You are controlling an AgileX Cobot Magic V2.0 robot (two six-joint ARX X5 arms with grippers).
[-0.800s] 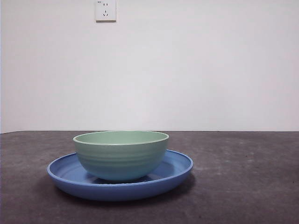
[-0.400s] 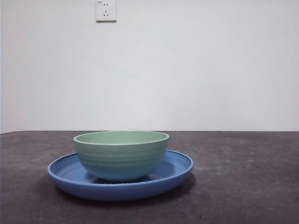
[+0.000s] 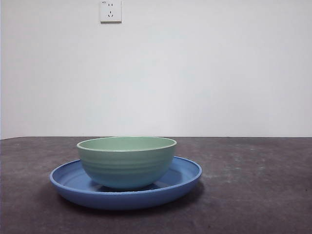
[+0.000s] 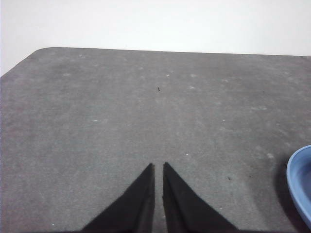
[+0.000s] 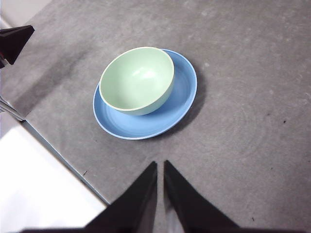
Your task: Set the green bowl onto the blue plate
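The green bowl (image 3: 126,161) stands upright and empty inside the blue plate (image 3: 183,181) at the table's middle left; the right wrist view shows the bowl (image 5: 137,80) resting off-centre on the plate (image 5: 180,99). My right gripper (image 5: 160,167) hangs shut above the table, well back from the plate and holding nothing. My left gripper (image 4: 158,170) is shut over bare table, with only the plate's edge (image 4: 298,180) showing to one side. Neither gripper appears in the front view.
The dark grey table (image 3: 253,185) runs to a white wall with a power socket (image 3: 110,10). In the right wrist view the table's edge (image 5: 63,162) passes near the plate, and the other arm's black tip (image 5: 14,41) shows at a corner.
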